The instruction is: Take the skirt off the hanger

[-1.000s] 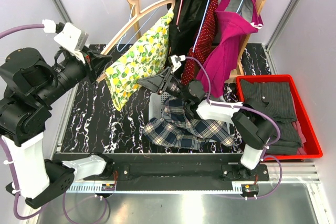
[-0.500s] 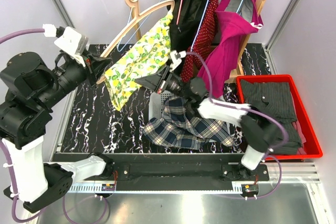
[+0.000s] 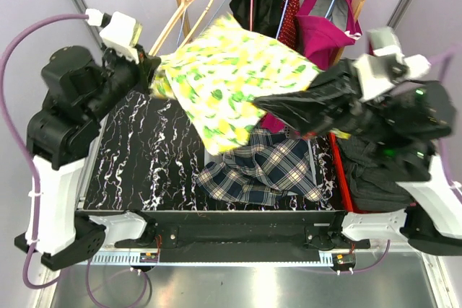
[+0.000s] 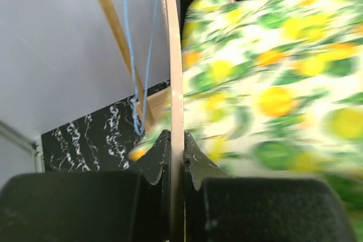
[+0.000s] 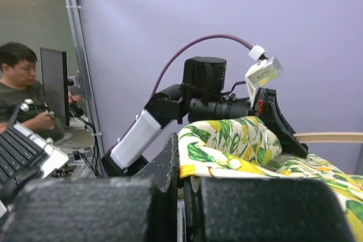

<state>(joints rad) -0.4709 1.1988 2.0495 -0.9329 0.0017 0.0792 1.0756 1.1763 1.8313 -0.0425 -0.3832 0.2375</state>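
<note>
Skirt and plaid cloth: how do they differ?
The skirt is yellow and green; the plaid cloth is dark checked. The skirt is stretched in the air between the hanger and the right gripper; the plaid cloth lies crumpled in the grey basket, partly over its edge. Both are fabric.

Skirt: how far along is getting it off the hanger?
Done: both grasps are set. The left end effector is shut on the wooden hanger, and the right end effector is shut on the skirt at its hem. In hand: the skirt is stretched between the arms in the top view. Left: one corner looks bunched at the hanger, so it is probably not free yet; the final slip-off remains.
</note>
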